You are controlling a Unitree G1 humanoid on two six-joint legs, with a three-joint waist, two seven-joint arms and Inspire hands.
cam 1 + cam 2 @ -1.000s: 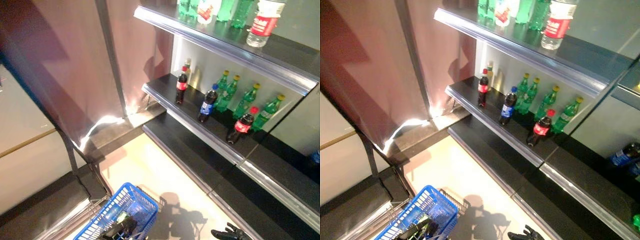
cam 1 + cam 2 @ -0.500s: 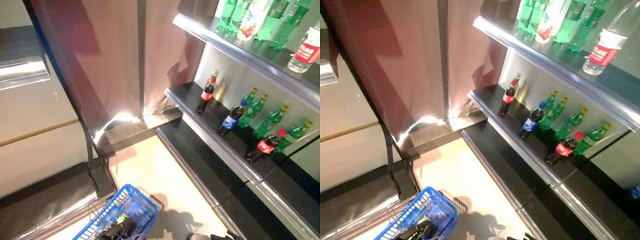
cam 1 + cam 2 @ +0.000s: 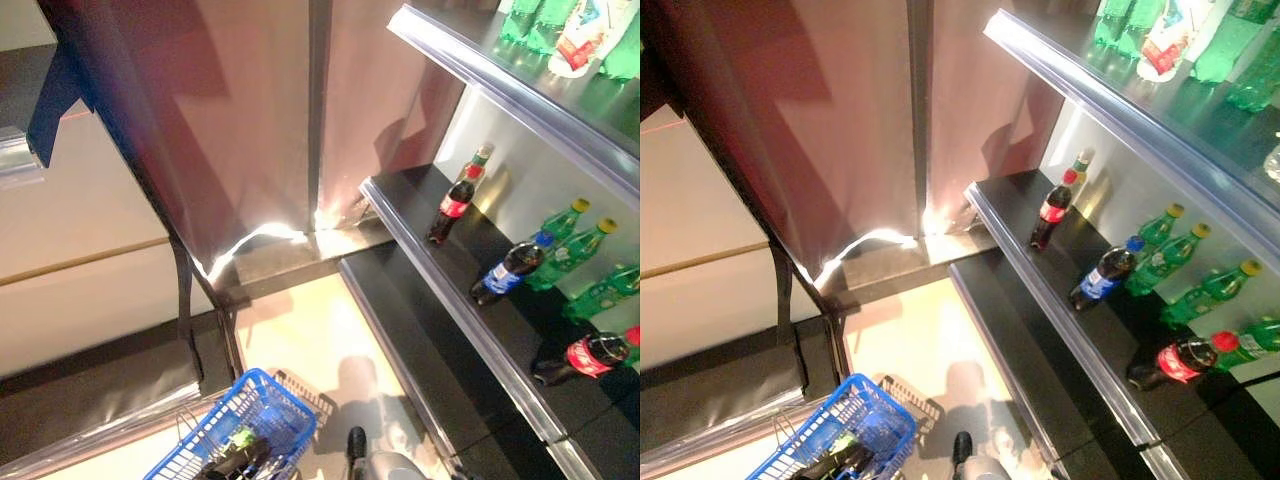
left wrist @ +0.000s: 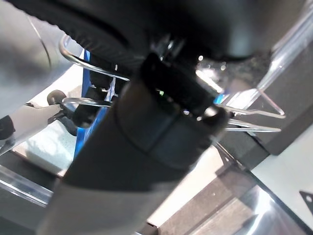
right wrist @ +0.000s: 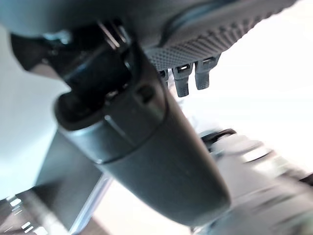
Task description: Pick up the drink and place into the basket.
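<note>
The blue wire basket (image 3: pixel 268 388) hangs low at the bottom left, just above the pale floor. My left hand (image 3: pixel 228 463) is a dark shape at its top, curled round the wire handles (image 4: pixel 88 73). Something green (image 3: pixel 241 437) lies inside the basket. Drinks stand on the middle dark shelf (image 3: pixel 420 215) to the right: a red-label cola bottle (image 3: pixel 449 205), a blue-label dark bottle (image 3: pixel 505 279) and green bottles (image 3: pixel 572 250). Another cola bottle (image 3: pixel 590 355) stands beside them. My right hand (image 5: pixel 146 137) is out of my eyes' view, fingers relaxed and holding nothing.
An upper shelf (image 3: pixel 500 85) carries more green bottles (image 3: pixel 1230 45) and a white-and-red one (image 3: pixel 1165 40). A lower dark shelf (image 3: pixel 420 350) juts out over the floor. A brown panel (image 3: pixel 250 120) with a metal post stands at the back, and a low dark ledge (image 3: pixel 90 400) runs on the left.
The whole picture has shifted, so the shelves now sit further right and closer. The basket stays at the bottom left in my left hand. My right hand no longer shows at the bottom edge.
</note>
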